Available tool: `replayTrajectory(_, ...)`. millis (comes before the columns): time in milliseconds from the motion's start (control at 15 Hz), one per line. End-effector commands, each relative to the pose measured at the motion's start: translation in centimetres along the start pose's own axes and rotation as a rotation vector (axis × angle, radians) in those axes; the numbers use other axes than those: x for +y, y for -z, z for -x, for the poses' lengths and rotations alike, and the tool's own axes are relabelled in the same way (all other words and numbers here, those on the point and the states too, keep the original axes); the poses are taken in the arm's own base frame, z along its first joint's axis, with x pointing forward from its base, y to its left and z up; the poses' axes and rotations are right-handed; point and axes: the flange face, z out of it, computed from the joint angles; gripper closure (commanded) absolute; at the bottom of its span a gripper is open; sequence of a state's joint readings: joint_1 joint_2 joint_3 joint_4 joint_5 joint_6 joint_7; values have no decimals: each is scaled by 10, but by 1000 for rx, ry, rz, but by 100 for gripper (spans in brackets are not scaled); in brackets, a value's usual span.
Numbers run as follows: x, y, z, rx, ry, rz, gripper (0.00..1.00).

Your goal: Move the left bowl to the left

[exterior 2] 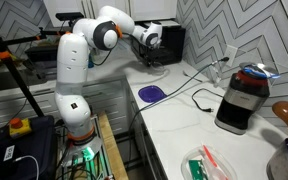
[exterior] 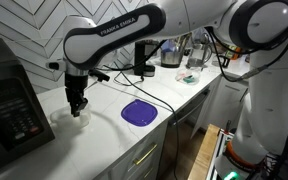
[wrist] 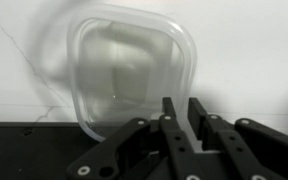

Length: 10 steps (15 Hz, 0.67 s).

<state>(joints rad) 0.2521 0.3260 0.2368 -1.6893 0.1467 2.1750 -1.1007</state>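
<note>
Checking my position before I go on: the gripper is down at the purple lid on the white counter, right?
Not quite. The gripper is down at the clear bowl on the white counter, not at the purple lid, which lies apart from it in an exterior view. The wrist view shows the fingers at the clear bowl's rim.

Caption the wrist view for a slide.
Wrist view: fingers at the lower-right rim of the clear bowl on the white counter; grip unclear.
</note>
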Motion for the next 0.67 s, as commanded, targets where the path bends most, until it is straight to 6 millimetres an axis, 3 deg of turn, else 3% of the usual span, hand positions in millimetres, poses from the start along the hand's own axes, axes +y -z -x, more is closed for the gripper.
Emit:
replayTrajectory(0, 1, 15, 5, 9, -19, 2, 45)
replayTrajectory(400, -16, 103, 36, 61, -135, 167, 2)
replayTrajectory(533, -20, 121, 41, 112, -139, 193, 0)
replayTrajectory(600, -3, 113, 28, 81, -121, 174, 0)
